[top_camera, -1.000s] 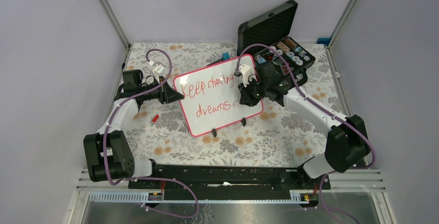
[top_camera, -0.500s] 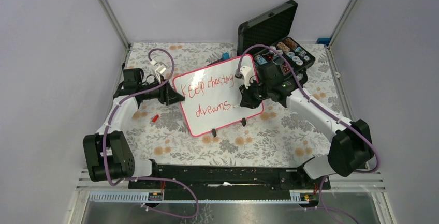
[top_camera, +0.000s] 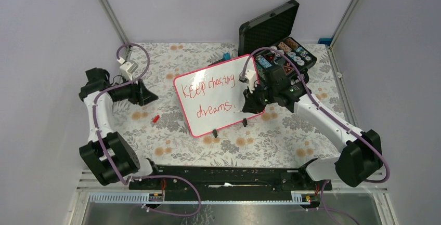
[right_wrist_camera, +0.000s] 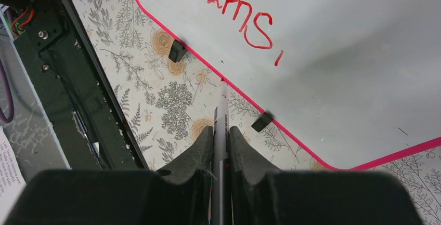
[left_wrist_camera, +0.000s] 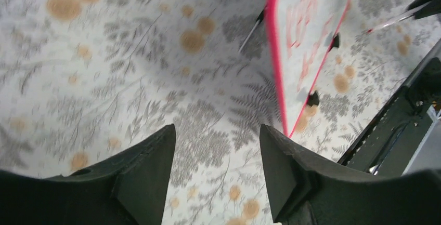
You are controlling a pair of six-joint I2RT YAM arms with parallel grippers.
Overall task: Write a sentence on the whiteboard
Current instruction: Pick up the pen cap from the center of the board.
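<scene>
The whiteboard (top_camera: 207, 124) stands tilted on two black feet mid-table, with a thin red-pink frame. The sentence (top_camera: 213, 108) "Keep chasing dreams." is on it in red, in two lines. My right gripper (top_camera: 248, 105) is at the board's right lower edge, shut on a marker (right_wrist_camera: 220, 118). The marker's red tip points at the board's bottom frame, below the final full stop of the sentence (right_wrist_camera: 244, 20). My left gripper (top_camera: 151, 99) is open and empty, well left of the board. The left wrist view (left_wrist_camera: 217, 131) shows the board (left_wrist_camera: 307, 32) at a steep slant.
An open black foam-lined case (top_camera: 275, 32) with small items stands behind the board at the back right. A small red cap (top_camera: 155, 118) lies on the floral cloth left of the board. A blue object (top_camera: 227, 56) lies behind the board. The black base rail (top_camera: 229, 175) runs along the near edge.
My left gripper has left the board's left edge and drawn back to the left. My right gripper has shifted slightly toward the near edge with the marker. The board has not visibly moved.
</scene>
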